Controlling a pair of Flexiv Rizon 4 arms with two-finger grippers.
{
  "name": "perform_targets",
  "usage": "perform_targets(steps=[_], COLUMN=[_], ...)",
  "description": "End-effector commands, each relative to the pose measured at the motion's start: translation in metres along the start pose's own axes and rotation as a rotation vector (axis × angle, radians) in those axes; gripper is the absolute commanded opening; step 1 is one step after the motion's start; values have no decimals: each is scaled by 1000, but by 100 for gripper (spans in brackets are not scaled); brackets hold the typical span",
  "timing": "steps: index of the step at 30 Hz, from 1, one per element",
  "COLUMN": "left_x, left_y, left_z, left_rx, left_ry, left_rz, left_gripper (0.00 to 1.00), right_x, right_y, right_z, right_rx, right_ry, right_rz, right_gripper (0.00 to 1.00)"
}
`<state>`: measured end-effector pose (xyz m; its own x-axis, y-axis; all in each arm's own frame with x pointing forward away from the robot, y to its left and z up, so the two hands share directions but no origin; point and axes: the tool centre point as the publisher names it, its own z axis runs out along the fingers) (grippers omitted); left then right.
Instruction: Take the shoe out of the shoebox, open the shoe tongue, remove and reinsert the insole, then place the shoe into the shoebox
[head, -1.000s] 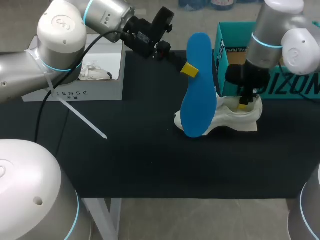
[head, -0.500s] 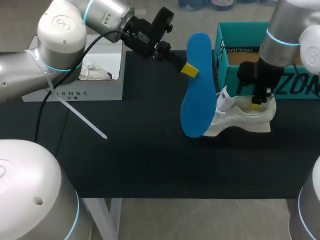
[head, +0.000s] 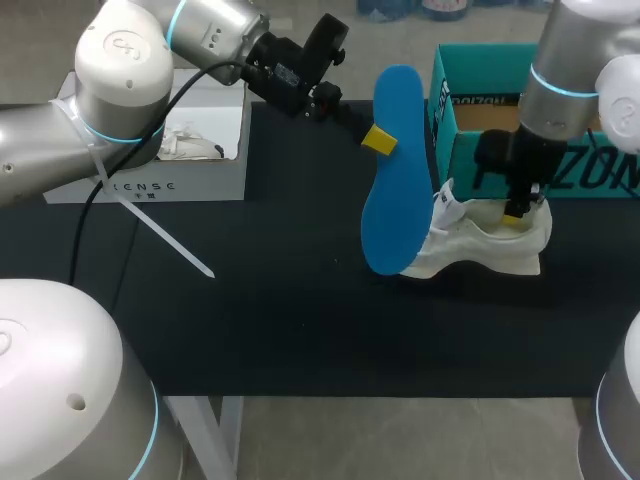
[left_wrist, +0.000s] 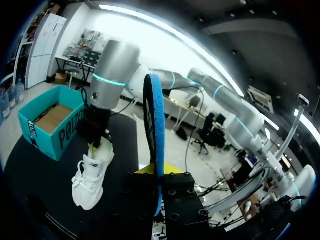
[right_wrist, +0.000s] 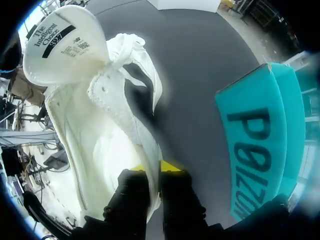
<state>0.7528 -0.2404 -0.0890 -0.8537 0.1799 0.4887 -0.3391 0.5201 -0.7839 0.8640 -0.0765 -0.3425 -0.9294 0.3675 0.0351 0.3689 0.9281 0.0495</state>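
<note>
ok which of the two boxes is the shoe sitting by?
The teal shoebox on the right: the white shoe stands just in front of it. The white box sits far left.

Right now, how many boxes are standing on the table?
2. A white box stands at the far left. A teal shoebox stands at the far right, just behind the white shoe. Nothing seems large enough to hide a third.

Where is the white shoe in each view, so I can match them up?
Head view: white shoe on the table before the teal shoebox, right gripper at its heel.
Left wrist view: shoe ahead of the left gripper, beside the shoebox.
Right wrist view: shoe's collar pinched between the fingers, shoebox beside.
Shared landmark: the teal shoebox.
</note>
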Motion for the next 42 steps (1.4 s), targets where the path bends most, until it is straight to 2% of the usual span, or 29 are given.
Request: perform_targets(steps=[1, 5, 11, 15, 31, 36, 42], left_x=[0, 0, 0, 0, 0, 0, 0], left_y=[0, 0, 0, 0, 0, 0, 0], left_z=[0, 0, 0, 0, 0, 0, 0], left_rx=[-2, -2, -2, -2, -2, -2, -2], left_ry=[-2, -2, -2, -2, -2, -2, -2], left_rz=[0, 0, 0, 0, 0, 0, 0], left_gripper=[0, 0, 0, 0, 0, 0, 0], right_x=[35, 44, 57, 61, 61, 83, 97], right_y=[-15, -29, -39, -38, -38, -46, -57], right_z=[-3, -5, -14, -3, -3, 5, 2], right_rx=[-63, -158, -265, -312, -312, -241, -242], right_ry=[-87, -113, -139, -146, -146, -180, -160], right_rz=[311, 468, 604, 624, 624, 771, 933], right_gripper=[0, 0, 0, 0, 0, 0, 0])
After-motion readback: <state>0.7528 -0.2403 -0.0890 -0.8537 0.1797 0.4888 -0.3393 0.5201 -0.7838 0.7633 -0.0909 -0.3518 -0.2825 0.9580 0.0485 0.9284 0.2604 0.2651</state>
